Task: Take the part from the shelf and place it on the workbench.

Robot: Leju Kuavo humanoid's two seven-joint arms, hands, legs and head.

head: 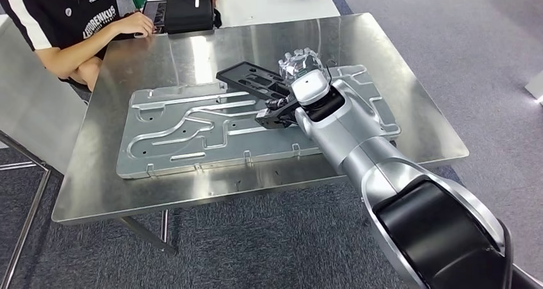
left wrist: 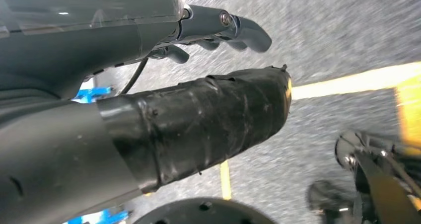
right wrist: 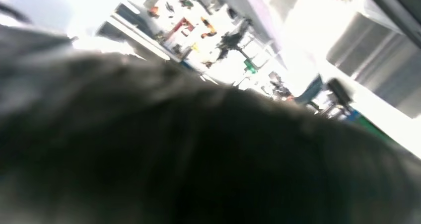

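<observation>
In the head view my right arm reaches out over the steel workbench point(head: 192, 45). My right hand point(head: 302, 73) grips a flat black part point(head: 251, 81) with cut-outs, holding it tilted just above a large silver stamped panel point(head: 186, 132) that lies on the bench. Whether the part touches the panel I cannot tell. In the right wrist view a dark blurred surface point(right wrist: 188, 154) lies close to the lens. My left hand point(left wrist: 218, 30) hangs over grey floor, holding nothing, its dark fingers point(left wrist: 243, 30) loosely apart from the black-taped thumb point(left wrist: 213, 119).
A person point(head: 70, 20) sits at the bench's far left corner, one hand point(head: 137, 25) beside a black case point(head: 189, 10) on a white table point(head: 269, 0). Bare steel surrounds the panel. Grey carpet lies around the bench; yellow floor tape point(left wrist: 347, 82) runs below my left hand.
</observation>
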